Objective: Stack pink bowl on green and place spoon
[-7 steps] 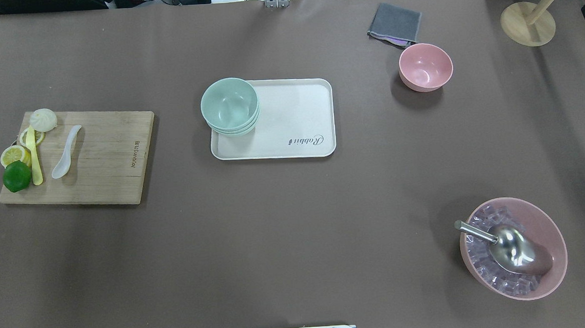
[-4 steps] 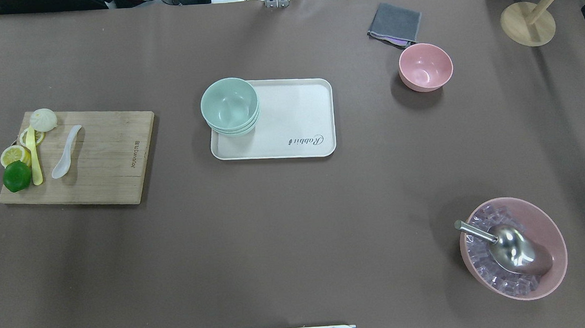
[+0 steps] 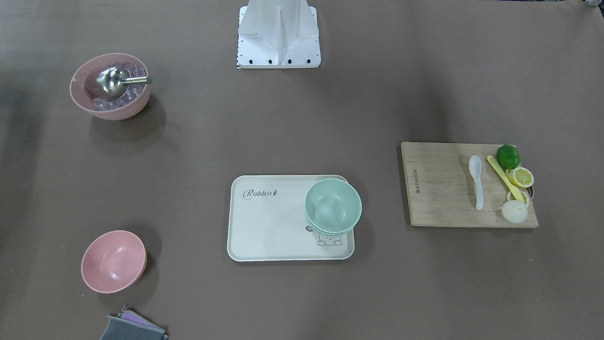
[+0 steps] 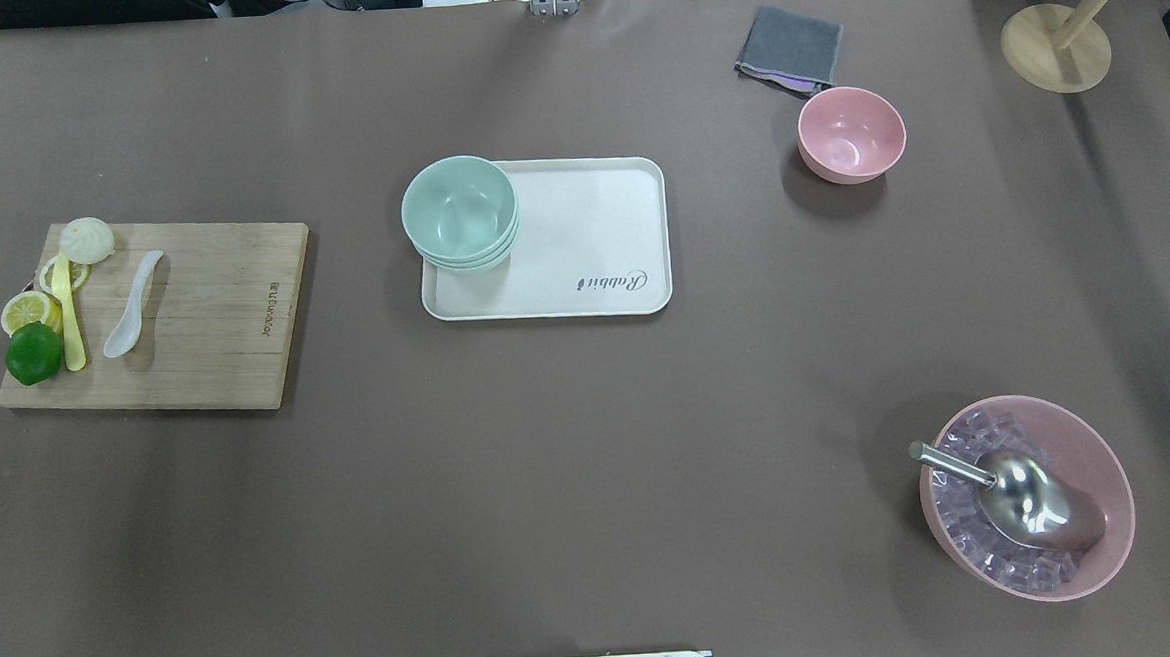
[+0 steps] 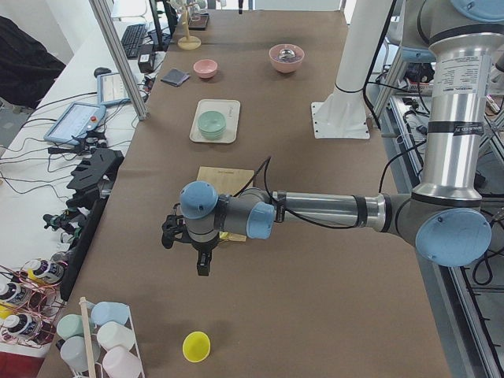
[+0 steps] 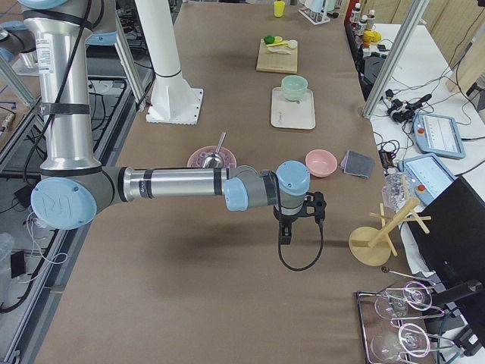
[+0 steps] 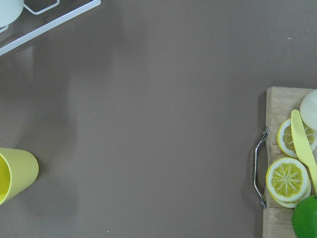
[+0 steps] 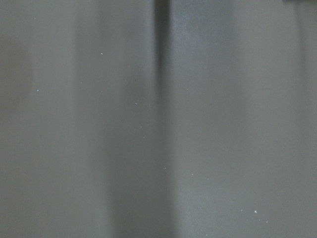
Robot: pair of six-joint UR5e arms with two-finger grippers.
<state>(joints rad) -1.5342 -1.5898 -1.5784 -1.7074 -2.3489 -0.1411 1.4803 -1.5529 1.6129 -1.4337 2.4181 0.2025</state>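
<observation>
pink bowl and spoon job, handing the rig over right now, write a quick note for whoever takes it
Grippers: the left gripper hangs over bare table past the end of the cutting board. The right gripper hangs over bare table too. Open or shut cannot be told for either.
Things: the pink bowl stands upright on the table beside a grey cloth. The green bowls sit nested on a corner of the tray. The spoon lies on the cutting board.
Done: nothing.
Left: set the pink bowl into the green bowls, then place the spoon.

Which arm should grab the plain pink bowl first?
Right. The pink bowl sits on the robot's right side, with the right gripper hanging near it; the left gripper is far off, beyond the cutting board.
</observation>
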